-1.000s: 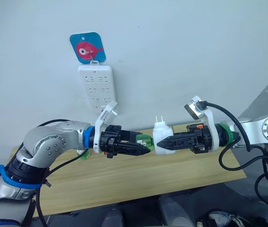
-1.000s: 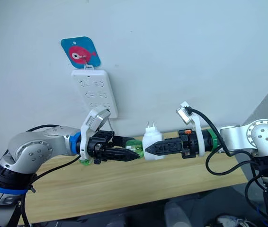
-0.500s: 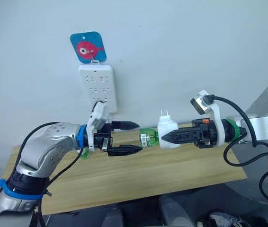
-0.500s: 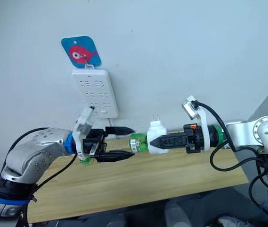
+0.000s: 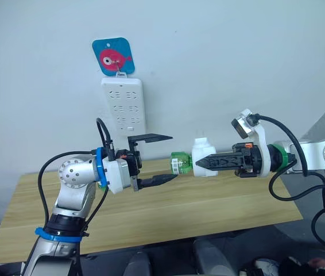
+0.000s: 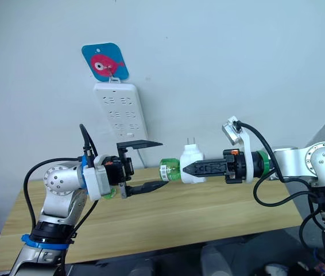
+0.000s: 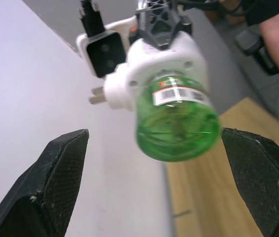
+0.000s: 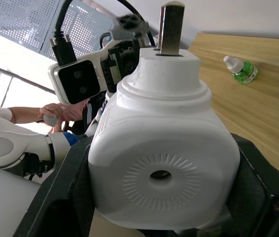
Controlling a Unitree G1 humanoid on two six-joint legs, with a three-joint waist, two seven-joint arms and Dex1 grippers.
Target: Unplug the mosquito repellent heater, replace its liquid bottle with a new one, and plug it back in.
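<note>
Left gripper [image 5: 154, 159] has let go and spread wide, leaving the green bottle [image 5: 179, 163] (screwed in, I'd judge) on the heater [image 5: 202, 164] clenched by the right gripper [image 5: 204, 165].

The mosquito repellent heater [image 8: 164, 163] is smooth white plastic with a soft sheen and dull metal prongs [image 8: 171, 27]. Its bottle [image 7: 178, 121] is glossy, translucent green plastic with a paper label. The gripper fingers [image 7: 55, 185] are matt black with a fine mesh texture. The table [image 5: 208, 201] is pale wood, smooth and matt.
</note>
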